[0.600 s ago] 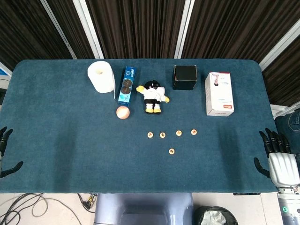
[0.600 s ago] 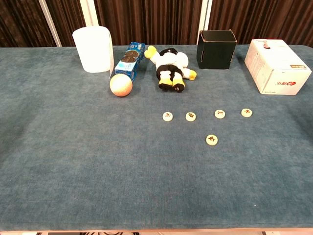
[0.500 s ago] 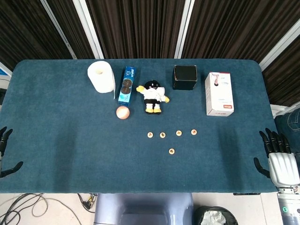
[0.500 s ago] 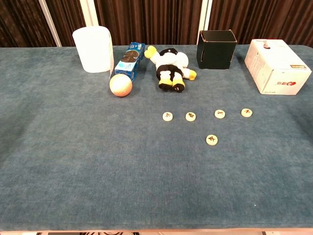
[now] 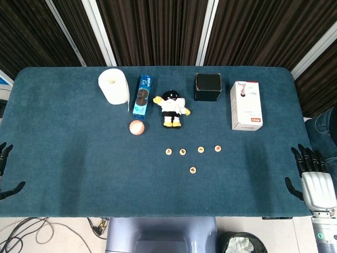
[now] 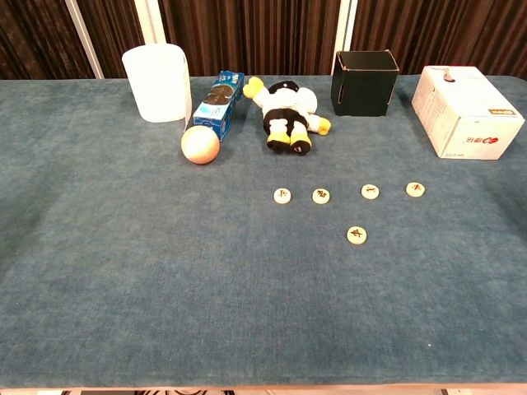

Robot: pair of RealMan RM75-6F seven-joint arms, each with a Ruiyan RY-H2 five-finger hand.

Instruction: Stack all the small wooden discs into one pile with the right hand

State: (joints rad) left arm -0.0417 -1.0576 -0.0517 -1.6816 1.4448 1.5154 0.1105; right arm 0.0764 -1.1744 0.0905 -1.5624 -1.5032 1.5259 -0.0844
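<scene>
I see five discs [image 5: 192, 169] lying separate on the table [image 5: 63, 158], just in front of the plush [image 5: 171, 108]. My right hand [image 5: 314, 182] sits at the table's edge, well clear of the plush, fingers [image 5: 304, 156] apart, empty. Left hand [image 5: 6, 174] likewise spread, empty.

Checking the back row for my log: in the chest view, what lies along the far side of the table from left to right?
Paper roll → cookie pack → plush toy → black box → white carton.
</scene>
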